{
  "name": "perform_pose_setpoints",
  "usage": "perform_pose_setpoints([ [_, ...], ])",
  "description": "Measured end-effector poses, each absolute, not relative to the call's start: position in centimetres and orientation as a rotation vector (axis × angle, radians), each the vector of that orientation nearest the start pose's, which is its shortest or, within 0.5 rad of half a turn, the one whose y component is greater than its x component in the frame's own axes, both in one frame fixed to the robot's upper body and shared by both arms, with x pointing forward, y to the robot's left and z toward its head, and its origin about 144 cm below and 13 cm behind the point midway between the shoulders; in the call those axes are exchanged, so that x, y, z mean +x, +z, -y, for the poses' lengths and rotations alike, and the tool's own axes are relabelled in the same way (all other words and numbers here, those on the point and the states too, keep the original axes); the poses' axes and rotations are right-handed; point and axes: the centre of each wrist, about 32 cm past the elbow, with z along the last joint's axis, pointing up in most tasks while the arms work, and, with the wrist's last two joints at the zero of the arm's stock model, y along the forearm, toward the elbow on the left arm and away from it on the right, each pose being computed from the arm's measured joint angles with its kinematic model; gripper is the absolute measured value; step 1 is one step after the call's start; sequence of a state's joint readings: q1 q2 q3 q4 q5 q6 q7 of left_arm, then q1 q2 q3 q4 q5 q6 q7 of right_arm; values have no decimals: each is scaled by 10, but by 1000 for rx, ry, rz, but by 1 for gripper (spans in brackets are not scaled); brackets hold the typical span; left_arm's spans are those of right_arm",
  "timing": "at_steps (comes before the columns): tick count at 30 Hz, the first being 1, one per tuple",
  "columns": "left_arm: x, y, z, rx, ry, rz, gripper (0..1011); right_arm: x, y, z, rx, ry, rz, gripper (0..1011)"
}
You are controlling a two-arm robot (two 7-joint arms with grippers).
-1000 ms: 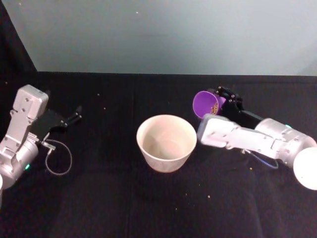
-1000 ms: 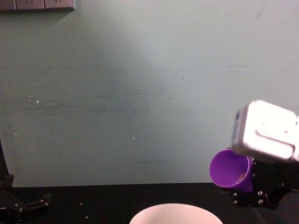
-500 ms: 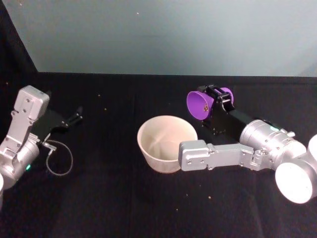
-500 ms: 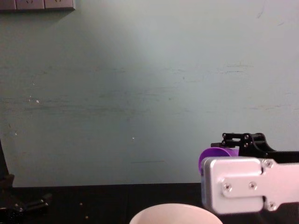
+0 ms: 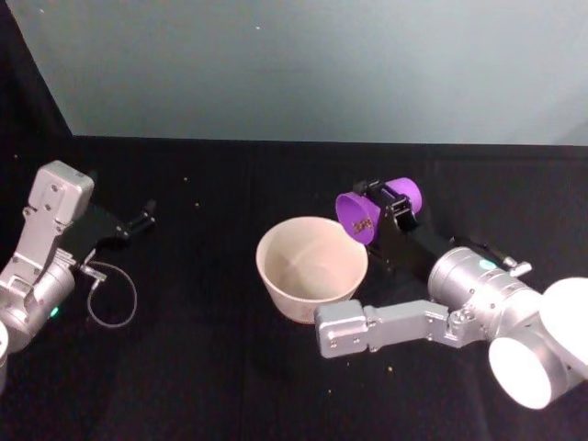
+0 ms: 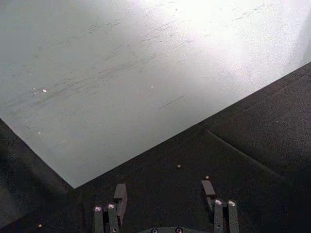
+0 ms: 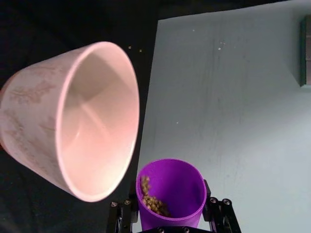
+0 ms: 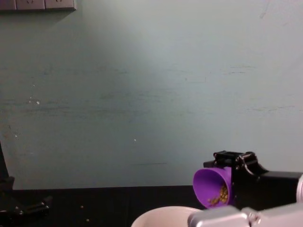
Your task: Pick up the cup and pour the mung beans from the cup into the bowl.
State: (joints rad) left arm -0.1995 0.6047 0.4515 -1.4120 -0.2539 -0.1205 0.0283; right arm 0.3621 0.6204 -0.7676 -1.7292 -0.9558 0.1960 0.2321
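Where it sits right of centre in the head view, the right gripper is clamped on the cup, tilted toward the bowl at centre; mung beans lie inside. At far left the left gripper rests, jaws apart.

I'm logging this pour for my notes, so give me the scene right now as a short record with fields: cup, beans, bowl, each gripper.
Cup: purple cup tipped sideways, mouth toward the bowl, by its far right rim
Mung beans: mung beans inside the cup, near the lip
Bowl: bowl upright on the black table, looks empty
Right gripper: right gripper shut on the cup, holding it off the table
Left gripper: left gripper open, parked at the table's left
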Motion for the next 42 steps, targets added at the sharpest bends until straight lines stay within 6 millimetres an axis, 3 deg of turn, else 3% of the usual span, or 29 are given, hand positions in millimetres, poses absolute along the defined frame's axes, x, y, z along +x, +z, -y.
perform_pose_setpoints([
  [42,489,1140,-310,304,1248,285,1000,465,1196,179,-1155,-588,1609,724],
])
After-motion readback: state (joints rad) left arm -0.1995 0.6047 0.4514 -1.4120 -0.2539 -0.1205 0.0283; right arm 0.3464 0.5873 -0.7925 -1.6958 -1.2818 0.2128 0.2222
